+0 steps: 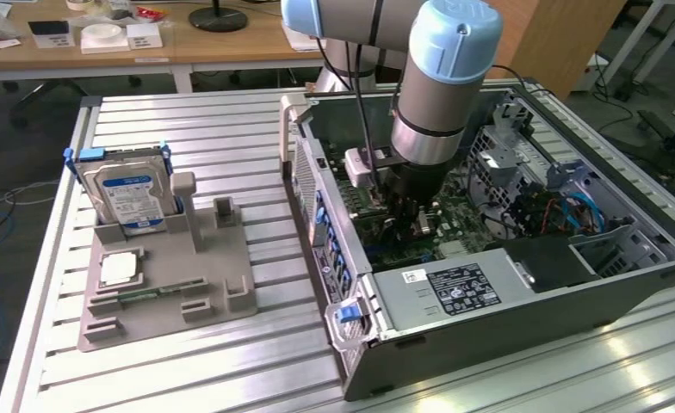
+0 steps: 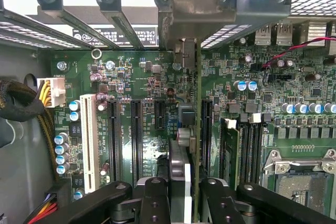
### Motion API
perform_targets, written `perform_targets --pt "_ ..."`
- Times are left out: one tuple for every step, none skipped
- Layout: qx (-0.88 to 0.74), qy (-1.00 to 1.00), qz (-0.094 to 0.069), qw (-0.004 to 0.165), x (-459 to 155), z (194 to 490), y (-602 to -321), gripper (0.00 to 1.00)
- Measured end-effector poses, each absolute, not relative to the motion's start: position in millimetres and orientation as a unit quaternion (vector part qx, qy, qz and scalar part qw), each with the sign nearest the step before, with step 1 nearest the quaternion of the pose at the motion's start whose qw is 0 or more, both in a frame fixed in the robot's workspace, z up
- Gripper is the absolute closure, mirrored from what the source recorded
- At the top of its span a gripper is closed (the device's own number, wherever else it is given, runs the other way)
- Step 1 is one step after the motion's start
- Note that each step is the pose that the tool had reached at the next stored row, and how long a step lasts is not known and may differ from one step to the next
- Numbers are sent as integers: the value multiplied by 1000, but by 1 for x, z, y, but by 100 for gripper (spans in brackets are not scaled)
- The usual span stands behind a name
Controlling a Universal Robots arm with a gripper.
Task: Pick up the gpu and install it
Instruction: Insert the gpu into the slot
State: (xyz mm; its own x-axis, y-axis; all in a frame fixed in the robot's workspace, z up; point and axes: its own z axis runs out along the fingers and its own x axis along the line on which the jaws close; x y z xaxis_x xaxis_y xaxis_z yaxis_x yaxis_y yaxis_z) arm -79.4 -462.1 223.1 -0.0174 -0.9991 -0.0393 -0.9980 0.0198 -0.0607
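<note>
Wrist view: tool (image 2: 184,196) nearly closed, gripping the upright gpu (image 2: 197,103).

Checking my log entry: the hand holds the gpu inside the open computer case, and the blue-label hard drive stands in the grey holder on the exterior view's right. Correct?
Not quite. The exterior view shows the hard drive standing in the grey holder on its left, not its right. The rest is right: the hand holds the gpu inside the open computer case.

Green motherboard (image 2: 273,85), black slots (image 2: 114,140), one white slot (image 2: 89,142); black gripper (image 2: 185,195), greenish-edged gpu (image 2: 198,129); silver hard drive (image 1: 131,196) (blue label).
</note>
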Motion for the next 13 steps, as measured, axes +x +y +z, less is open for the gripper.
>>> perform_targets --pt "-700 713 -8 35 -79 223 -462 72" --pt "-700 713 -8 35 -79 223 -462 72" --pt "-700 713 -8 35 -79 223 -462 72" --pt "-700 713 -8 35 -79 223 -462 72" --pt "-700 713 -8 35 -79 223 -462 72" --pt "-700 713 -8 35 -79 222 -462 72" --pt "-700 713 -8 35 -79 221 -462 72" --pt "-700 713 -8 35 -79 220 -462 72" --pt "-700 713 -8 35 -79 218 -462 72" --pt "-700 713 -8 35 -79 217 -462 72" --pt "-700 713 -8 35 -79 216 -462 72" --pt "-700 713 -8 35 -79 216 -462 72" --pt "-700 713 -8 35 -79 215 -462 72"
